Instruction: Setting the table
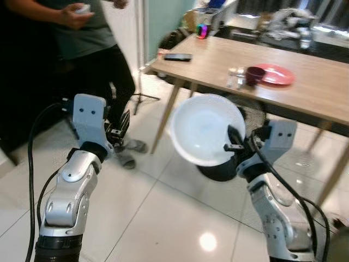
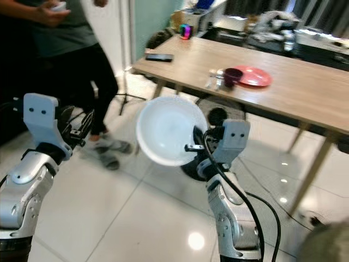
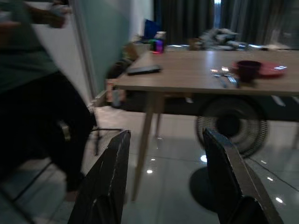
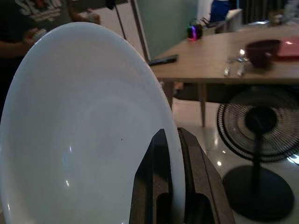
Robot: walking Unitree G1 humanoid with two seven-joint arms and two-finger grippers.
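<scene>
My right gripper (image 1: 235, 141) is shut on the rim of a white bowl (image 1: 204, 129), held up on edge in front of me, short of the table; its fingers (image 4: 187, 186) pinch the bowl (image 4: 84, 130) close up. The wooden table (image 1: 305, 98) stands ahead on the right. On it are a red plate (image 1: 277, 74), a dark bowl (image 1: 254, 75) and some cutlery (image 1: 235, 78). My left gripper (image 3: 166, 177) is open and empty, raised at my left and pointing toward the table (image 3: 187, 74).
A person (image 1: 87, 49) stands at the left holding a small white object. A standing fan (image 1: 240, 120) is on the floor under the table. A phone (image 1: 178, 57) and a glowing gadget (image 1: 202, 30) lie at the table's far end. White tiled floor (image 1: 163, 218) below me.
</scene>
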